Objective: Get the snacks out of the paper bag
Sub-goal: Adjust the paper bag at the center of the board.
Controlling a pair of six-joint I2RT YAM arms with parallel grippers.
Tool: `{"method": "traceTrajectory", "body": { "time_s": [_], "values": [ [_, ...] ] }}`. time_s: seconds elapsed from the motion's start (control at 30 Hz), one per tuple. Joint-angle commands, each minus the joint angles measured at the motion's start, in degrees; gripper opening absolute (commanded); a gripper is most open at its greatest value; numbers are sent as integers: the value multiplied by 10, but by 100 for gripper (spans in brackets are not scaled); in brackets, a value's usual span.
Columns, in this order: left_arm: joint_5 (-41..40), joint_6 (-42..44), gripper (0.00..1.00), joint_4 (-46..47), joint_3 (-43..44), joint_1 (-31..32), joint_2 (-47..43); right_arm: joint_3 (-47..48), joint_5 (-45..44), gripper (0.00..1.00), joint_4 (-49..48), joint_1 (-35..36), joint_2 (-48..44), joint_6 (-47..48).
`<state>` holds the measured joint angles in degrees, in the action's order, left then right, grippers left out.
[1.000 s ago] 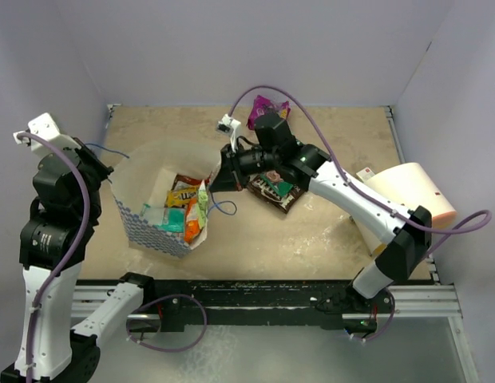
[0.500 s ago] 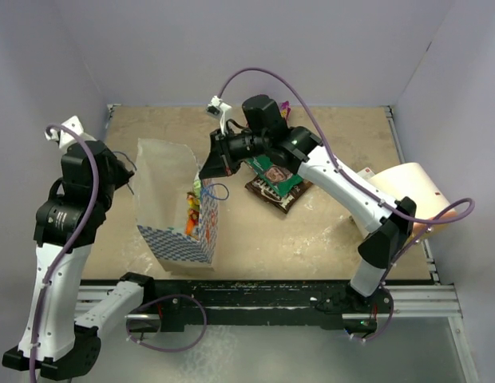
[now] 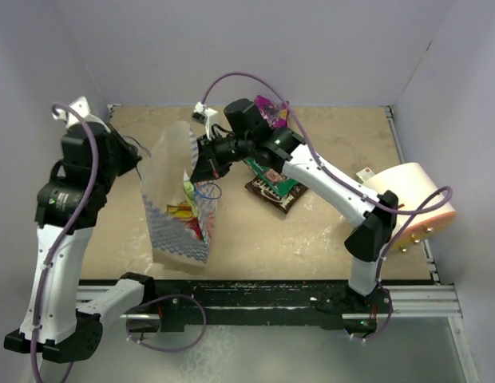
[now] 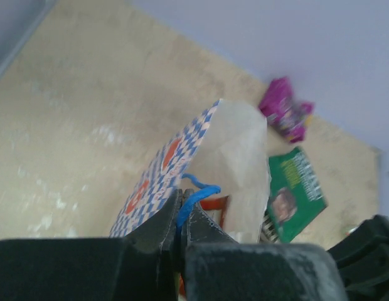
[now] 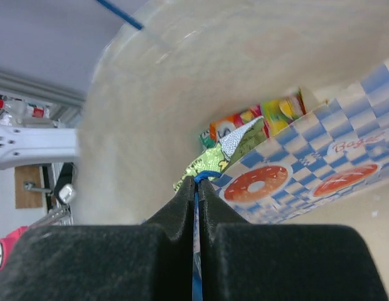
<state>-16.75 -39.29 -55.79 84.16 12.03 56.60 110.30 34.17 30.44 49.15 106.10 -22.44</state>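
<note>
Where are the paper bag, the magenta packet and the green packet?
paper bag [image 3: 174, 242]: top external view, on its checkered lower band.
magenta packet [image 4: 283, 115]: left wrist view, on its crumpled middle.
green packet [image 4: 299, 188]: left wrist view, on its printed face.

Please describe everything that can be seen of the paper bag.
The paper bag is thin cream-white paper with a blue-and-white checkered lower band that carries orange ring marks. It is open, with its mouth drawn narrow, and it is left of the middle of the table. The left gripper is shut on one blue string handle, and the right gripper is shut on the other. Colourful snacks show inside. Whether its bottom rests on the table cannot be told.
</note>
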Motion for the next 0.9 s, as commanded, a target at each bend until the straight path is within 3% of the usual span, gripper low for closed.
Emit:
{"method": "traceTrajectory", "body": {
  "time_s": [0.0, 0.1, 0.23, 0.4, 0.47, 0.57, 0.7, 0.77, 0.87],
  "values": [
    [-3, 68, 0, 127, 142, 0, -23, 63, 40, 0, -106, 13, -83, -22],
    [-22, 16, 0, 106, 75, 0, -48, 0, 42, 0, -136, 13, -100, -25],
    [-33, -69, 0, 16, -37, 0, -90, -15, 14, 0, -64, 13, -82, 10],
    [-37, -64, 0, -4, -93, 0, -91, -134, -49, 0, -65, -2, -81, -9],
    [-32, -51, 0, -8, -81, 0, -70, -131, -48, 0, -49, -6, -66, -12],
    [-13, -22, 0, -6, 5, 0, -34, -58, -52, 0, -4, -6, -56, 26],
    [6, 30, 0, 47, 121, 0, -14, 6, -18, 0, -42, -5, -80, -7],
    [-2, 34, 0, 64, 127, 0, -22, -2, -11, 0, -83, -5, -99, -26],
    [-28, 16, 0, 59, 66, 0, -47, -68, -22, 0, -134, -8, -127, -40]
  ]
}}
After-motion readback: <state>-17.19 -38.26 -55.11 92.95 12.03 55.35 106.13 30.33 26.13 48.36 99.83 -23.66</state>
